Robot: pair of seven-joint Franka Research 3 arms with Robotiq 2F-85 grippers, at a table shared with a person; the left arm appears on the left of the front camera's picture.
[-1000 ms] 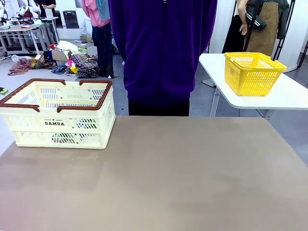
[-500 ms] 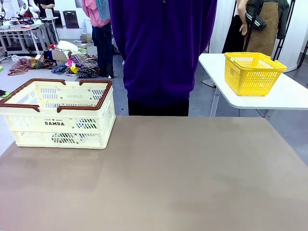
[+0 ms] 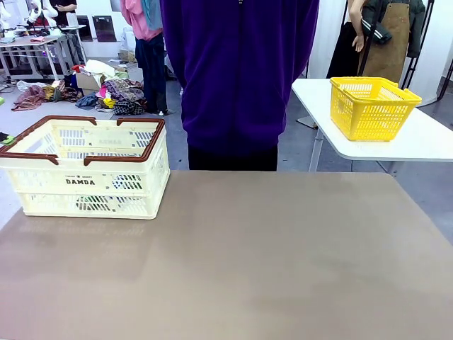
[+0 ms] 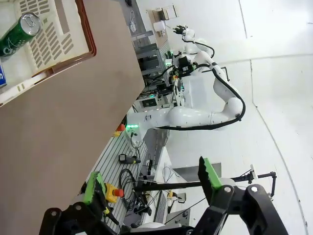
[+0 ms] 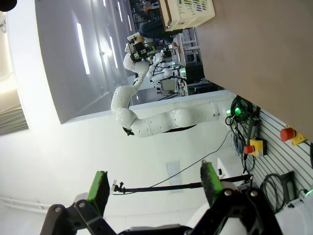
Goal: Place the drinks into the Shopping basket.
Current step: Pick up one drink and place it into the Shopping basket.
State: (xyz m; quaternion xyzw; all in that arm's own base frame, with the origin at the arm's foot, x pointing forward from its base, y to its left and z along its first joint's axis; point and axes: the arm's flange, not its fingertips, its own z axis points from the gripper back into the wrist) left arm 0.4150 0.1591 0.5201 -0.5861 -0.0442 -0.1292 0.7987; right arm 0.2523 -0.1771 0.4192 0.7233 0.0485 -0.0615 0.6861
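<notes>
The green can [image 4: 18, 33] is seen in the left wrist view, lying tilted inside the Shopping basket [image 4: 58, 61], at the far upper left relative to the left gripper [image 4: 149, 183]. A small blue patch [image 4: 2, 78] is visible at the picture's edge just beside the can; what it is cannot be told.

In the front view, the Shopping basket [image 3: 85, 177] is set on the left far corner of the table [image 3: 233, 269], with "DAMDA" printed on its near wall and its brown rim and handles uppermost.

The left gripper is held well apart from the basket, off the table's edge, with its green-padded fingers [image 4: 92, 188] spread wide and nothing between them. The right gripper [image 5: 154, 188] is likewise spread wide and empty; from it, the basket [image 5: 188, 12] is seen far off at the top of the right wrist view.

A person in a purple top [image 3: 241, 71] is positioned at the far side of the table. A yellow mesh basket [image 3: 371, 106] is placed on a separate white table [image 3: 417, 142] at the far right.
</notes>
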